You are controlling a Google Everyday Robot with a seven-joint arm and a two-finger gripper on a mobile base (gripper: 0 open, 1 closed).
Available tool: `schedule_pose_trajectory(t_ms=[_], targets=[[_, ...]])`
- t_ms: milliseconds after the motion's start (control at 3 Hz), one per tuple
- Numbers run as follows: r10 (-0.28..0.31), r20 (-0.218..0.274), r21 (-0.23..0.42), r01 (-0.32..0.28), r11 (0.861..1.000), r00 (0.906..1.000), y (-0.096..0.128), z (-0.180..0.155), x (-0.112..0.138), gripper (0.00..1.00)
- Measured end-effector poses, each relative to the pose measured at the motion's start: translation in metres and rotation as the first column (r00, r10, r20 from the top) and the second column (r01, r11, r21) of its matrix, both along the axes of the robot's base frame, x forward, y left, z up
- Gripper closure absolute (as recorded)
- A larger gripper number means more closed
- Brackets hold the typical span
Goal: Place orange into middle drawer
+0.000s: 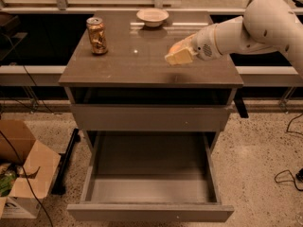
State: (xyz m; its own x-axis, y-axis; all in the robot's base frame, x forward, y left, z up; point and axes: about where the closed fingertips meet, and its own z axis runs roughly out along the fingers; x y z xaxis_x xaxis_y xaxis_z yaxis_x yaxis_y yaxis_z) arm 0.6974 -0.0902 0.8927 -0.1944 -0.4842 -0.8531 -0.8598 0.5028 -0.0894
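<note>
A dented can stands far left on the table, with a white bowl at its far edge. Below, the middle drawer is pulled open. Over the table's right side, the hand is closed around the orange.
</note>
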Motion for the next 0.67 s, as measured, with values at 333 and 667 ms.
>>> schedule_pose_trajectory(t_ms=[333, 667], targets=[[0.085, -0.044, -0.012, -0.085, 0.996, 0.9954, 0.026, -0.008, -0.049, 1.00], [0.149, -0.137, -0.012, -0.152, 0.988, 0.9793, 0.047, -0.029, -0.111, 1.00]])
